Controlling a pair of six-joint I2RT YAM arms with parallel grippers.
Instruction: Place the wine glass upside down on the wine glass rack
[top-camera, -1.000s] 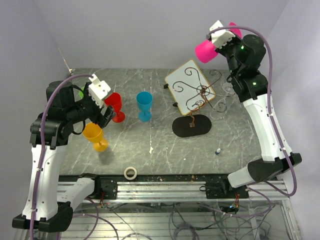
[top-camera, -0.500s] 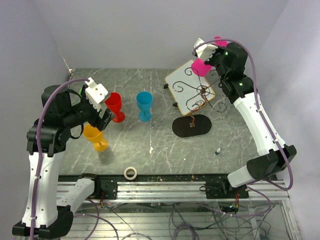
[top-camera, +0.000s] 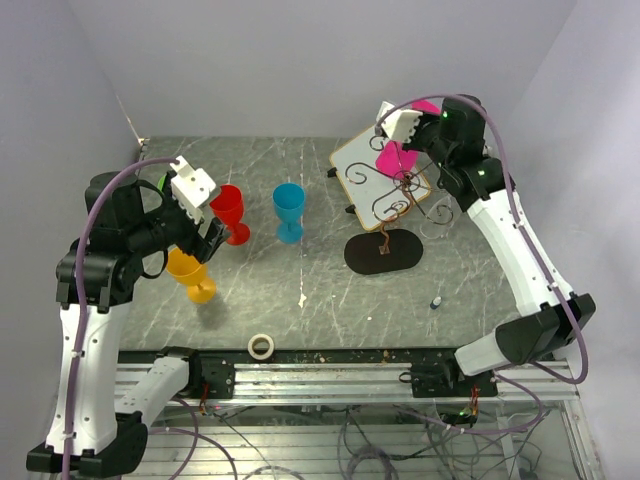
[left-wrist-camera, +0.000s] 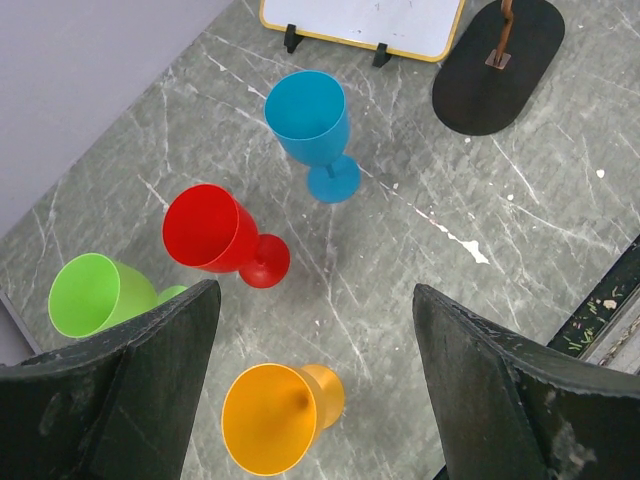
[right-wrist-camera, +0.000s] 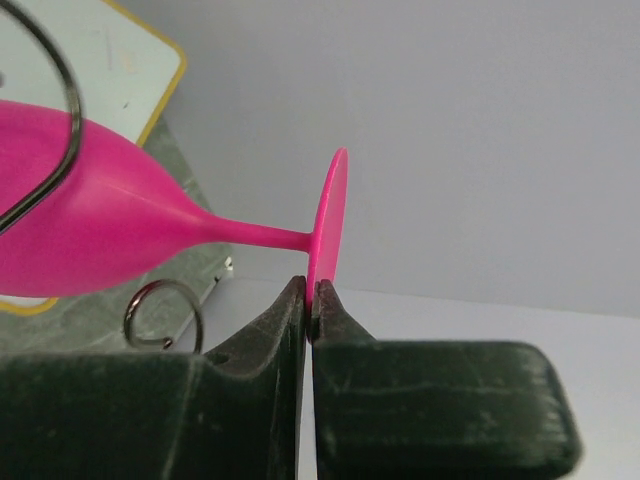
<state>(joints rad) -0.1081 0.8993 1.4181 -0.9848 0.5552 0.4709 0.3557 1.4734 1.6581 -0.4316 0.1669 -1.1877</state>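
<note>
1. R gripper (right-wrist-camera: 311, 292) clamped on pink wine glass (right-wrist-camera: 90, 235) at foot rim. Glass upside down, bowl at wire scrolls of wine glass rack (top-camera: 385, 252), 12 o'clock of its stem; contact unclear.
2. L gripper (left-wrist-camera: 315, 300) jaws wide apart, nothing held, over orange glass (left-wrist-camera: 275, 415), table's 9 o'clock.

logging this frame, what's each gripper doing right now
left gripper: open, holding nothing
right gripper: shut on the pink wine glass, by its foot

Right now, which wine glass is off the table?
The pink plastic wine glass, foot pinched in the right hand; red, blue, orange and green sit on the table.
</note>
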